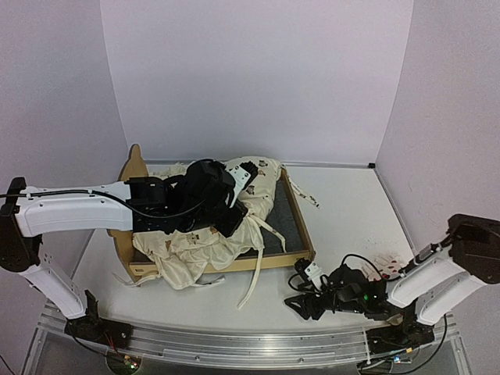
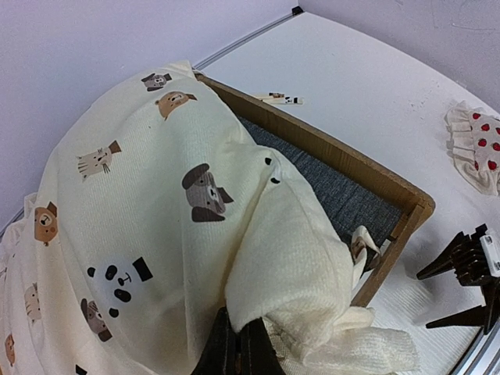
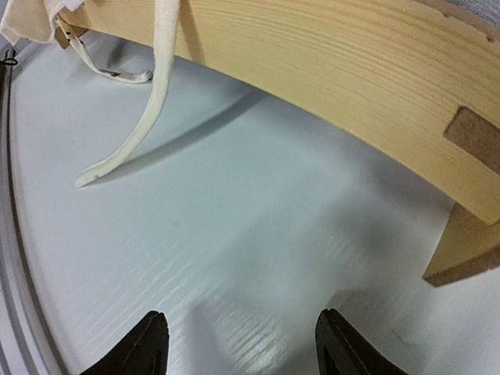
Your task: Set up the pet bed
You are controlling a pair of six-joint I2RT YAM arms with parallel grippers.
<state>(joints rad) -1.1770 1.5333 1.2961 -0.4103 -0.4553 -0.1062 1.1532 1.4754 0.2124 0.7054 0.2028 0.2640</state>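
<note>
The pet bed is a light plywood frame with a dark grey base, standing mid-table. The cream animal-print cushion lies bunched over its left part and spills over the front rail. My left gripper is shut on a fold of the cushion above the bed. My right gripper is open and empty, low over the table just in front of the bed's front right corner. The small white red-dotted pillow lies on the table to the right.
A cushion tie trails over the front rail onto the table. Another tie lies outside the bed's right rail. The white walls stand close behind and at both sides.
</note>
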